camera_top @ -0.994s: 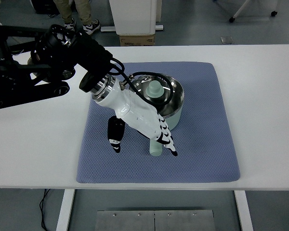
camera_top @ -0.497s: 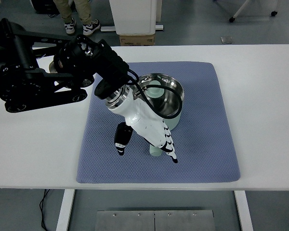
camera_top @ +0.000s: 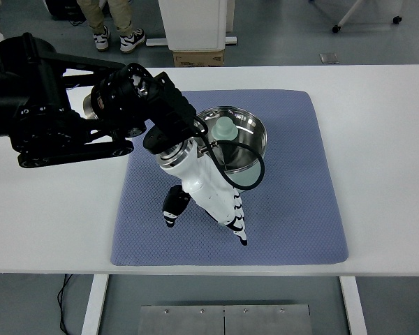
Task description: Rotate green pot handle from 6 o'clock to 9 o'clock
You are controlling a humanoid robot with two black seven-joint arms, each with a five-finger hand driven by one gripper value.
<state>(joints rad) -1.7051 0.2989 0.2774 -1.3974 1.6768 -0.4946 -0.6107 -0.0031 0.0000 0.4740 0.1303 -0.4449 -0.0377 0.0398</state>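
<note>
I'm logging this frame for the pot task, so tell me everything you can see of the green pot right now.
The green pot is pale green outside with a shiny metal rim and inside, and a glass lid with a pale green knob. It stands upright on the blue mat, near the mat's middle. The left hand lies over its near side, hiding the handle, so the handle's direction and any contact cannot be told. Only the upper rim, the lid and a strip of the outer wall show.

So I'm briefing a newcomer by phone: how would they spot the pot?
On the white table lies a blue-grey mat. The green pot sits on its upper middle, partly under the left hand: the only shiny round vessel there, with a pale green lid knob.
</note>
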